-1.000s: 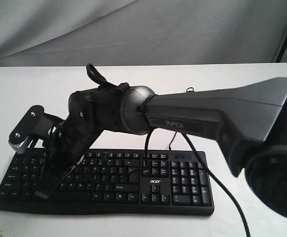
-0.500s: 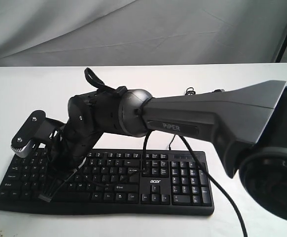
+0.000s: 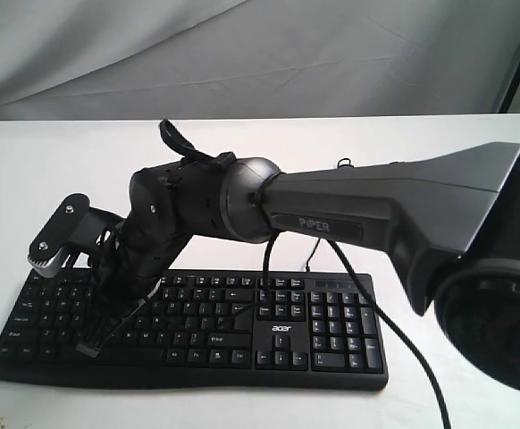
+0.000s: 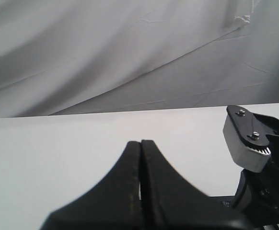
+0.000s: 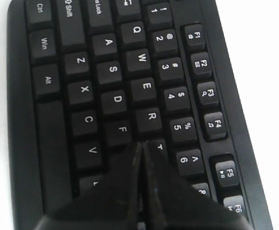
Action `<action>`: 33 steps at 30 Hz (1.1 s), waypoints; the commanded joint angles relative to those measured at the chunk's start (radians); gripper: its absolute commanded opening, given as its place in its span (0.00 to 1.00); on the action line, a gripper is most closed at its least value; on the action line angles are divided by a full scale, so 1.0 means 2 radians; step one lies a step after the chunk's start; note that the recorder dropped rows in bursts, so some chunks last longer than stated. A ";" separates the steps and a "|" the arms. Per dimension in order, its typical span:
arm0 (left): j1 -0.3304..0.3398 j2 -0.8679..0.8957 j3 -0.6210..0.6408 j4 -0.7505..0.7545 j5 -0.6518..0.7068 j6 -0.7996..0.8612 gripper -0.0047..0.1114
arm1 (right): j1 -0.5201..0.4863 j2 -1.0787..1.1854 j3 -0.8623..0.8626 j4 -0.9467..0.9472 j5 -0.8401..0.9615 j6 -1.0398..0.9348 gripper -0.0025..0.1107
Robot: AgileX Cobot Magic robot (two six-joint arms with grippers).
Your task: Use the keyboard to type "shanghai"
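keyboard (image 3: 318, 332) flat along counter's near edge, within reach. right pincer (image 5: 142, 149) pressed together as a single poking tip, over its left-hand letters near F/R; contact unclear. left pincer (image 4: 141, 143) pressed together, aimed at bare counter (image 4: 43, 143), likely parked clear.

We view the scene first from the front of the white table (image 3: 439, 143), a little above it, facing the grey curtain (image 3: 242, 54). The right arm (image 3: 376, 214) passes close before this lens. The right wrist camera looks steeply down past the right gripper (image 5: 140, 144), its fingers pressed together, very near the left letter keys of the keyboard (image 5: 110, 72). The exterior view shows those keys too. The left wrist camera looks almost level along the closed left gripper (image 4: 141, 142), across the table toward the curtain. At its edge we catch the right arm's grey-and-black wrist block (image 4: 245, 143), also seen from outside.
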 commanded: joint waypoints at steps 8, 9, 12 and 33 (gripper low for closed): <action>-0.003 -0.001 0.001 -0.004 -0.005 -0.001 0.04 | -0.003 0.008 -0.004 0.009 0.001 -0.011 0.02; -0.003 -0.001 0.001 -0.004 -0.005 -0.001 0.04 | -0.003 0.009 -0.004 0.012 0.000 -0.014 0.02; -0.003 -0.001 0.001 -0.004 -0.005 -0.001 0.04 | 0.000 0.009 -0.004 0.014 -0.003 -0.016 0.02; -0.003 -0.001 0.001 -0.004 -0.005 -0.001 0.04 | 0.002 0.010 -0.004 0.023 -0.004 -0.031 0.02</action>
